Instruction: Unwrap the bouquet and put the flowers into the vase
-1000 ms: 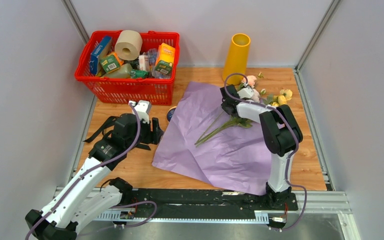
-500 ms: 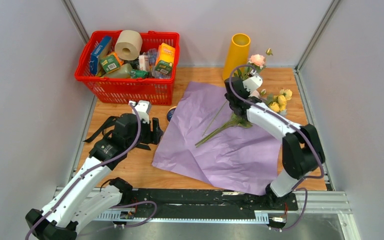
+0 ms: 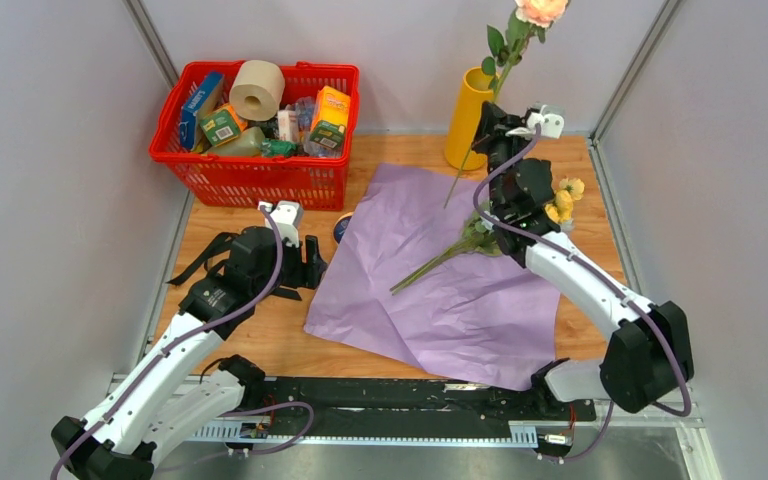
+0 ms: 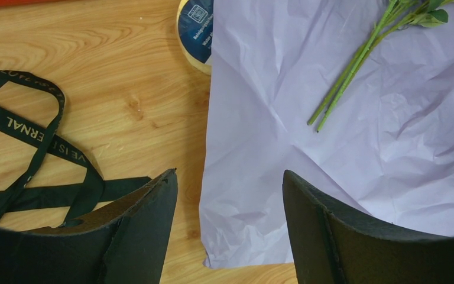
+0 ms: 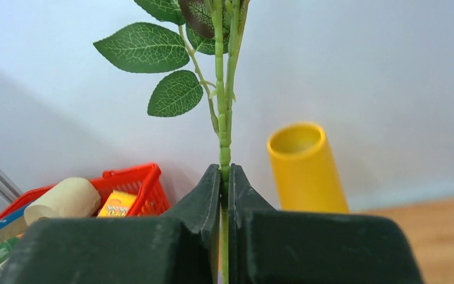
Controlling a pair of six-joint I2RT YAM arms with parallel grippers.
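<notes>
Pink-bloomed flower [image 3: 538, 10] stands upright at upper centre, its stem clamped in the right gripper [image 5: 225, 173] beside the yellow vase [image 3: 465, 125]. Lower left, the left gripper [image 4: 229, 177] gapes open.

I'm seeing bare tabletop [image 3: 400, 148] running between the red basket [image 3: 260, 170] and the vase [image 3: 470, 115]; the back wall [image 3: 400, 60] is crowding the vase, and the flower stem [image 5: 223, 118] in my right gripper [image 5: 224, 177] is standing beside its mouth.

SURFACE: wooden table [image 3: 260, 330] | far left: red basket [image 3: 250, 180] | far, right of centre: yellow vase [image 3: 463, 130] | centre-right: lilac paper [image 3: 440, 300], spread | touching its left edge: tape roll [image 3: 342, 231] | left: black ribbon [image 4: 29, 133], loose
</notes>
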